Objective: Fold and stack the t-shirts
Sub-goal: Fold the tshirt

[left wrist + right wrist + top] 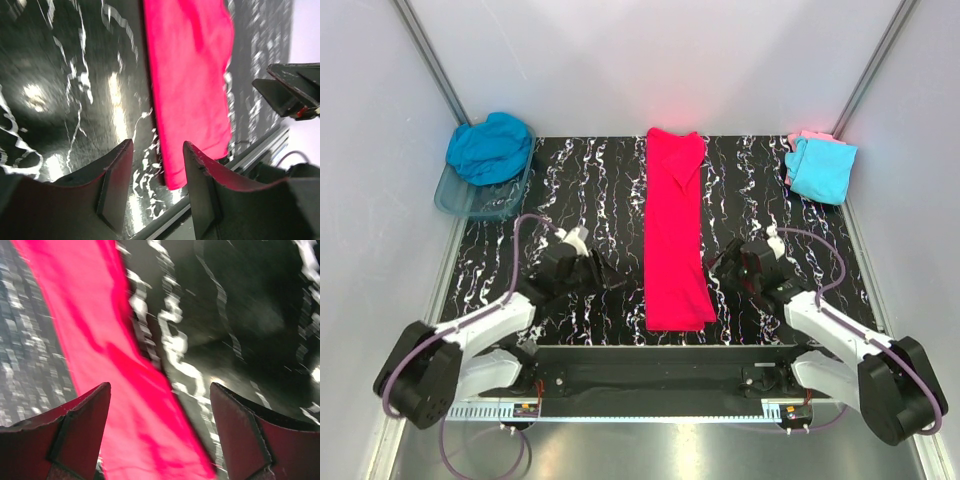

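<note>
You're facing the black, white-veined marbled table (pixel 570 200), where the bright pink-red cloth t-shirt (pixel 675 240) is lying as a long strip, its axis running away from the arm bases. Flanking its near end, the right one closer: left gripper (pixel 617 275) hanging half-spread, empty; right gripper (pixel 718 262) gaping wide, empty.

The bright pink-red t-shirt (pixel 675 235) lay as a long narrow strip running near to far down the middle of the black marbled table (pixel 570 190). The left gripper (pixel 612 273) stood near the shirt's left edge, apart from it, close to its near end. The right gripper (pixel 718 263) stood just beside the right edge; contact could not be determined. Far left of the shirt, a teal-blue t-shirt (pixel 490 147) was heaped on a clear tub (pixel 470 203). Far right of it, a light cyan t-shirt (pixel 820 170) lay on a pale pink t-shirt (pixel 808 135).
</note>
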Action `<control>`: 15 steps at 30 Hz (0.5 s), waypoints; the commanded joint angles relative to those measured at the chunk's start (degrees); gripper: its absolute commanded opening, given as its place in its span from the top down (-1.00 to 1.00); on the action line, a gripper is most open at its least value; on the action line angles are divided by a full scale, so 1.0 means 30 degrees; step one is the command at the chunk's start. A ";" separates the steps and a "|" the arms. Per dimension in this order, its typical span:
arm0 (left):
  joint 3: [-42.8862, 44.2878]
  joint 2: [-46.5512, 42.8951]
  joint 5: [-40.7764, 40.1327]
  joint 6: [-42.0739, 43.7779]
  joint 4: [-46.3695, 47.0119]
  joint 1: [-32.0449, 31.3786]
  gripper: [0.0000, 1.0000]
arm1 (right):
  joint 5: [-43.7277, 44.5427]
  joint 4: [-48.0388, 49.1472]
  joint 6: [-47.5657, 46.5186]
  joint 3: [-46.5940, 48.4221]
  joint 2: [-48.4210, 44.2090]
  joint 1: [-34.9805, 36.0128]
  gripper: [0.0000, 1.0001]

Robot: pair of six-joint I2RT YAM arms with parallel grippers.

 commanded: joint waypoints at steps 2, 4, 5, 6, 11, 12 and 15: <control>-0.1395 0.1635 -0.1106 -0.0987 0.3723 -0.1451 0.02 | -0.1143 -0.0540 0.0001 -0.1392 -0.0351 -0.0360 -0.74; -0.2096 0.2339 -0.1194 -0.1367 0.4953 -0.2068 0.02 | -0.1815 -0.0540 0.0089 -0.1861 -0.0613 -0.0361 -0.73; -0.2304 0.2573 -0.1339 -0.1717 0.5306 -0.2796 0.02 | -0.2080 -0.0627 0.0118 -0.2298 -0.0760 -0.0361 -0.72; -0.2451 0.2605 -0.1544 -0.1779 0.5686 -0.3238 0.02 | -0.2373 -0.0628 0.0119 -0.2476 -0.1225 -0.0332 -0.71; -0.3447 0.2458 -0.3212 -0.2566 0.6245 -0.5989 -0.01 | -0.4541 -0.0629 0.0206 -0.3209 -0.2196 -0.0361 -0.69; -0.3535 0.2546 -0.3361 -0.2773 0.6798 -0.6403 -0.01 | -0.4892 -0.0570 0.0236 -0.3298 -0.2197 -0.0361 -0.68; -0.3478 0.3540 -0.4298 -0.3331 0.7591 -0.8132 -0.01 | -0.5948 -0.0248 0.0352 -0.3736 -0.2079 -0.0332 -0.65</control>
